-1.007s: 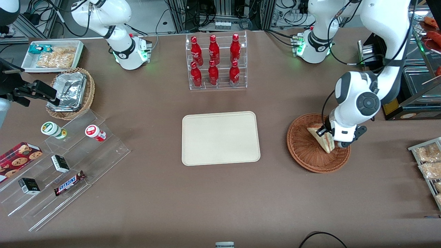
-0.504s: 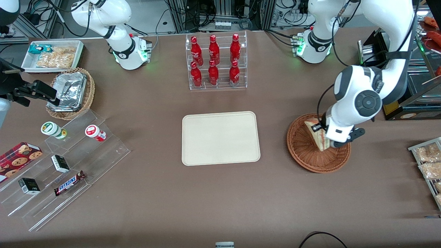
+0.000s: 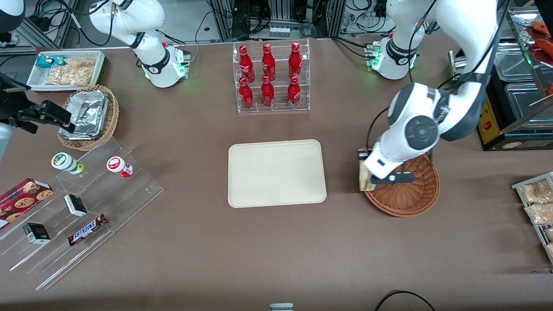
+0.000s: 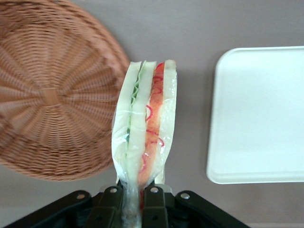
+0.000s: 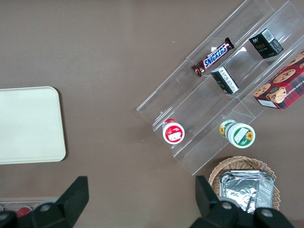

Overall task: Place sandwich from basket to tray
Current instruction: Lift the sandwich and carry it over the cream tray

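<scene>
Brown cloth covered the table (image 3: 276,242). At its middle lay the tray (image 3: 276,172), bare. Toward the working arm's end sat the basket (image 3: 410,194). Between them, above the basket's rim nearest the tray, the gripper (image 4: 134,199) hung clenched on the sandwich (image 4: 145,123), lifted clear of the weave.

The sandwich (image 4: 145,128) (plastic-wrapped, red and green filling showing) hangs pinched in the gripper (image 4: 134,197) above the rim of the reddish-brown woven basket (image 3: 412,196), between it and the bare cream tray (image 3: 276,172).
</scene>
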Controlling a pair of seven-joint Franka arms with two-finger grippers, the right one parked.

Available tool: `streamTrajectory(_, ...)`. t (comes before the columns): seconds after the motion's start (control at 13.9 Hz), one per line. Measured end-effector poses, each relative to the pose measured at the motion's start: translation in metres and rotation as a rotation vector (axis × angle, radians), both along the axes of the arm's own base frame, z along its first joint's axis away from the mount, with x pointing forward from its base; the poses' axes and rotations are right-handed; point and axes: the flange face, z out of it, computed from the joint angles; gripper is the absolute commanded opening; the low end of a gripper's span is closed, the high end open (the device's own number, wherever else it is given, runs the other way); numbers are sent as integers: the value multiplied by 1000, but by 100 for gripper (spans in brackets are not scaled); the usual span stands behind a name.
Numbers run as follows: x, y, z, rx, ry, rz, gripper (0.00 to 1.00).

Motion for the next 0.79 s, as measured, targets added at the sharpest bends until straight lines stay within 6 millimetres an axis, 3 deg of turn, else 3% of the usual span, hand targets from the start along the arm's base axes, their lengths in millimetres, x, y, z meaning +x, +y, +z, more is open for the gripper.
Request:
streamTrajectory(0.29,0,-77,-17,-31,-22,-15,8)
streamTrajectory(0.5,-15,-139,-37,6,-76,9,7)
streamTrajectory(0.79,-26,-208,-48,-23,-83,71,6)
